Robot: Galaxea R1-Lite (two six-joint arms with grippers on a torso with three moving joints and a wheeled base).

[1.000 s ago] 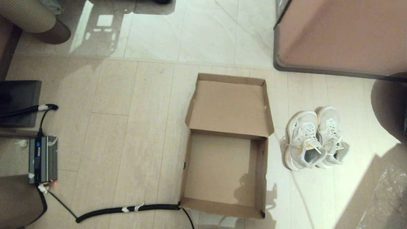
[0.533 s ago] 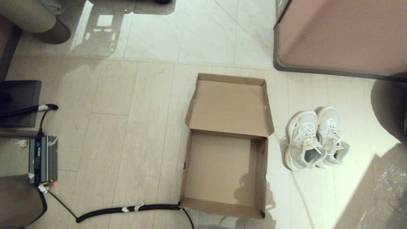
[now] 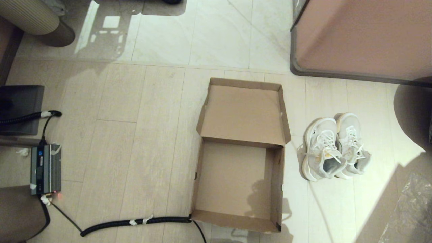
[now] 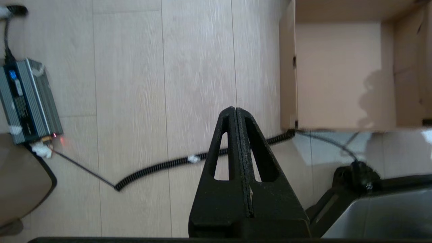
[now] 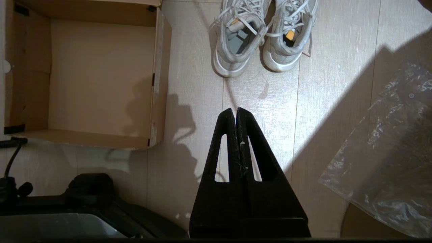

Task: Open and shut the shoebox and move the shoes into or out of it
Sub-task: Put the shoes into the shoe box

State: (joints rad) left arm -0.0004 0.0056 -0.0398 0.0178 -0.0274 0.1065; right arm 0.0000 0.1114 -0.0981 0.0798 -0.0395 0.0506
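Note:
The brown cardboard shoebox (image 3: 236,179) stands open on the floor with nothing in it, its hinged lid (image 3: 243,113) folded back on the far side. The box also shows in the left wrist view (image 4: 337,74) and the right wrist view (image 5: 98,74). The pair of white lace-up sneakers (image 3: 334,146) (image 5: 260,37) sits on the floor just right of the box, toes pointing away from me. My left gripper (image 4: 235,109) hangs shut over bare floor left of the box. My right gripper (image 5: 234,110) hangs shut over the floor, nearer to me than the shoes. Neither gripper shows in the head view.
A black coiled cable (image 3: 135,222) runs along the floor to the box's near left corner. A grey power unit (image 3: 45,168) lies at the far left. A large pinkish-brown dark-rimmed block (image 3: 361,37) stands at the back right. Clear plastic sheeting (image 5: 388,152) lies at the near right.
The arm shadow on the box's near right floor has shifted a little. Box and shoes have not moved.

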